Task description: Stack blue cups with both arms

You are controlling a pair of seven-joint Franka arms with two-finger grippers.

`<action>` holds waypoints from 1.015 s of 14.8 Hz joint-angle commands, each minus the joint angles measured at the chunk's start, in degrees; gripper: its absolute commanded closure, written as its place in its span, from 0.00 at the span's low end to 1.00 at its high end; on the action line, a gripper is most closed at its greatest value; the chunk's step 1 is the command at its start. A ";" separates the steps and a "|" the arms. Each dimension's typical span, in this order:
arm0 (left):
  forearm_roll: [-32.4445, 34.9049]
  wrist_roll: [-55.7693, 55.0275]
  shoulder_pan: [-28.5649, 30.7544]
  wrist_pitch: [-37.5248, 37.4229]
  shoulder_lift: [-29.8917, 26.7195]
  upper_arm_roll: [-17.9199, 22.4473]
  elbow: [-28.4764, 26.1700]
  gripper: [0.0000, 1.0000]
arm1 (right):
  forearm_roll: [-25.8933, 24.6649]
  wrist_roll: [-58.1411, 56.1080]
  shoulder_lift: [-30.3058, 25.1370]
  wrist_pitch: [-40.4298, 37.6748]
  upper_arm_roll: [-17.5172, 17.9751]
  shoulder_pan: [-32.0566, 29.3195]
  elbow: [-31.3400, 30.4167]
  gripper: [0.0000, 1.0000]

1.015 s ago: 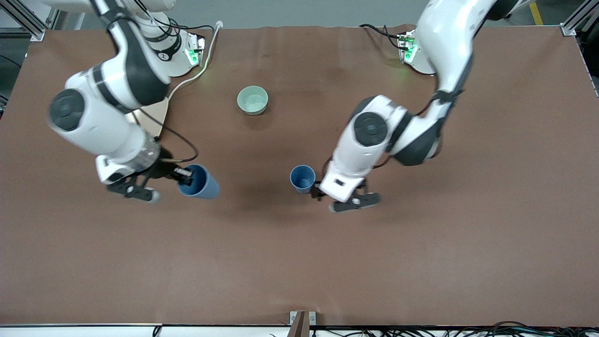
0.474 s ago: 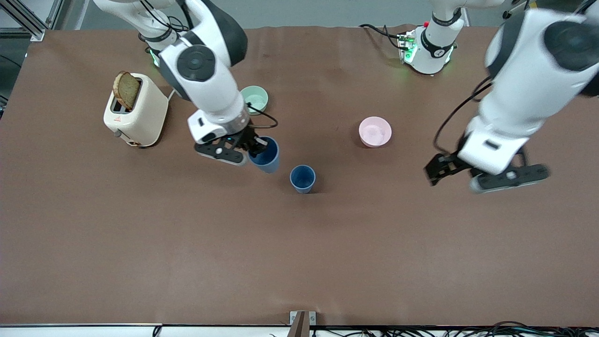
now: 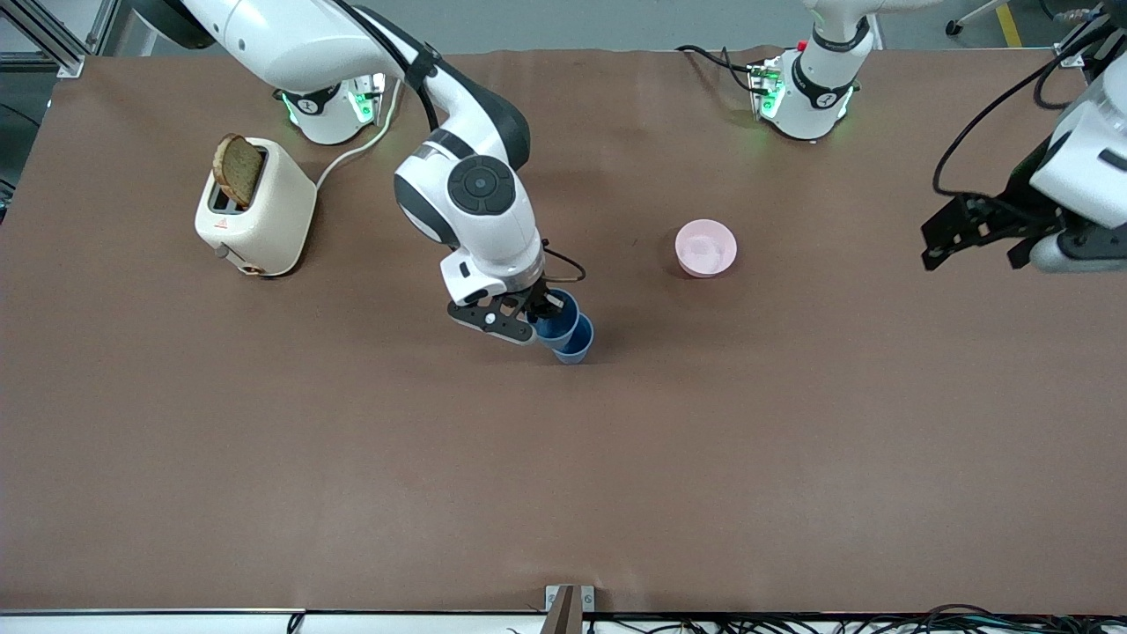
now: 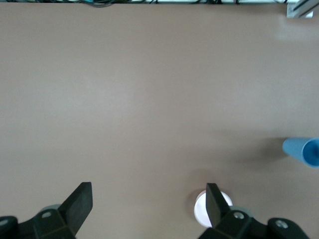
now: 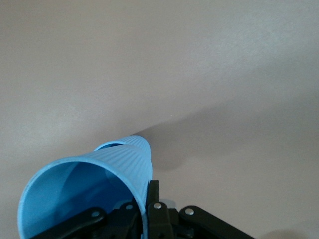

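Two blue cups, one pink bowl [image 3: 705,247] and one toaster [image 3: 256,217] (one bread slice in its slot) are on the table [image 3: 264,458]. The right tool [image 3: 534,322] is clamped on the rim of the upper cup [image 3: 556,320], which hangs above and beside the lower cup [image 3: 576,346] mid-table. The left tool [image 3: 975,236] hangs over the left arm's end, fingers [image 4: 78,201] spread wide, holding nothing.

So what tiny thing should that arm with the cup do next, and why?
Probably shift a little to line up over the standing cup, then ease down. The right gripper holds one blue cup by its rim, its base still above and beside the standing blue cup, not yet in it. The left gripper waits open, toward the left arm's end.
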 commanded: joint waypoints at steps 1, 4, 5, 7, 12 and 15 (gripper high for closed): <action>-1.32 4.76 -2.45 -2.74 -4.47 5.28 -4.62 0.00 | -1.39 2.77 -0.40 -0.99 0.14 1.53 1.26 0.99; -1.40 4.77 -2.28 -5.12 -6.05 5.39 -4.71 0.00 | -1.83 3.14 0.40 -0.55 0.14 2.41 1.18 0.99; -1.32 4.86 -2.28 -5.12 -6.14 5.39 -4.44 0.00 | -2.09 3.13 0.40 -0.55 0.14 2.33 1.09 0.99; -1.32 4.60 -1.93 -5.56 -7.01 5.12 -4.61 0.00 | -2.35 3.14 0.83 -0.47 0.14 2.50 1.00 0.99; -0.53 4.51 -1.84 -5.91 -6.76 5.21 -4.53 0.00 | -3.59 3.22 1.89 0.24 0.06 2.85 1.00 0.99; -0.44 4.60 -1.84 -5.91 -6.67 5.12 -4.62 0.00 | -3.67 3.22 2.33 0.76 -0.21 2.85 1.09 0.99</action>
